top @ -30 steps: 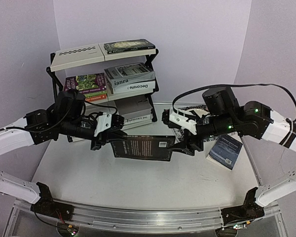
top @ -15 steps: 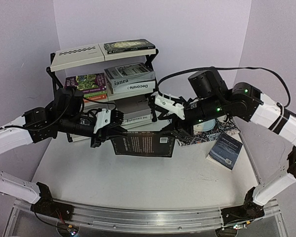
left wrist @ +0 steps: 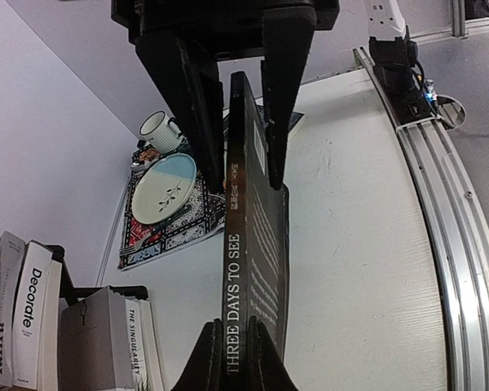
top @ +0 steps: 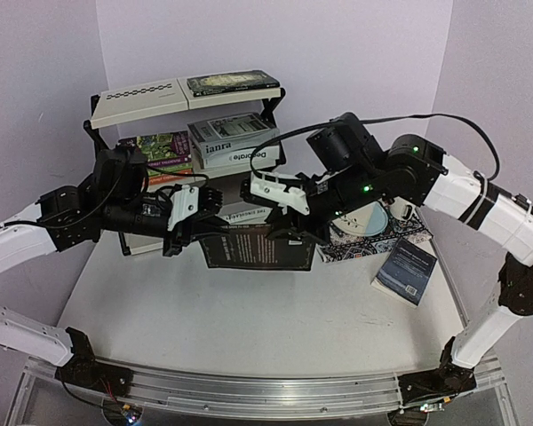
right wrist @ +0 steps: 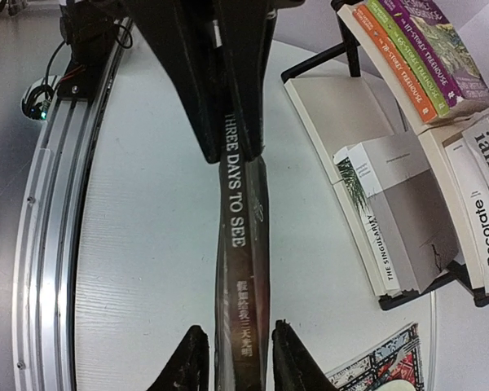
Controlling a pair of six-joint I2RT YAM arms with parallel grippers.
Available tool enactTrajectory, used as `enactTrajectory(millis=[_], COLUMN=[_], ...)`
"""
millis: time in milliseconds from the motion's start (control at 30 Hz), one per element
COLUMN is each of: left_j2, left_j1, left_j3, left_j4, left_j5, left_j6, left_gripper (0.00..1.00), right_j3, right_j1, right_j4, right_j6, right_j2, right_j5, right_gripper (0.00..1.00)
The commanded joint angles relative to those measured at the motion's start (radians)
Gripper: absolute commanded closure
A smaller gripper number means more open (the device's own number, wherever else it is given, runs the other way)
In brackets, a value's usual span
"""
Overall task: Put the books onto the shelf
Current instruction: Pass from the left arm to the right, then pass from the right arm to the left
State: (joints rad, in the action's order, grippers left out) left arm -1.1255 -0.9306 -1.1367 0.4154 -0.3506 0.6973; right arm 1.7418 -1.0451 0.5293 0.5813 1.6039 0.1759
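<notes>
- Over the white surface [top: 249, 328], just in front of the three-tier black-framed shelf with cream boards [top: 138, 99]: a black book with "THREE DAYS TO SEE" on its spine [top: 258, 251] is held on edge between both arms, long side level.
- Cannot tell whether its lower edge touches the surface.
- Left arm's fingers [left wrist: 205, 366]: clamped on the left end of the black book, one on each cover.
- Right arm's fingers [right wrist: 191, 362]: straddling the other end, close against both covers. Cannot tell whether they press it.
- Shelf, top board: flat black-covered book [top: 233, 83] at its right half.
- Middle board: grey "ianra" book [top: 234, 133] stacked on the white-spined "Decorate" book [top: 244, 157]; colourful paperbacks [top: 155, 149] just beside, to the left.
- Bottom board: grey books [top: 249, 200], partly hidden by the arms.
- Surface, right side: dark blue book [top: 407, 271] lying flat, near a patterned placemat [top: 351, 244].
</notes>
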Motion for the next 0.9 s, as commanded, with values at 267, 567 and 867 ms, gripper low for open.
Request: enactTrajectory(millis=[267, 567, 867], left_j2=[0.025, -0.072, -0.118], left_j1=[-0.004, -0.005, -0.005], left_j3=[-0.072, -0.113, -0.114], left_j4=[-0.062, -0.037, -0.037], left_j5=[0.068, 0.069, -0.02], left_j6=[0.063, 0.032, -0.01], left_gripper=[0.9, 0.53, 0.45], right_j3=[-0.002, 0.035, 0.0], right_j1=[-0.007, -0.008, -0.008], right_j4=[0.051, 0.044, -0.026], right_j6=[0.034, 0.055, 0.064], right_j2=[-0.027, -0.005, -0.024], right_j5=[-0.055, -0.046, -0.075], right_gripper=[1.0, 1.0, 1.0])
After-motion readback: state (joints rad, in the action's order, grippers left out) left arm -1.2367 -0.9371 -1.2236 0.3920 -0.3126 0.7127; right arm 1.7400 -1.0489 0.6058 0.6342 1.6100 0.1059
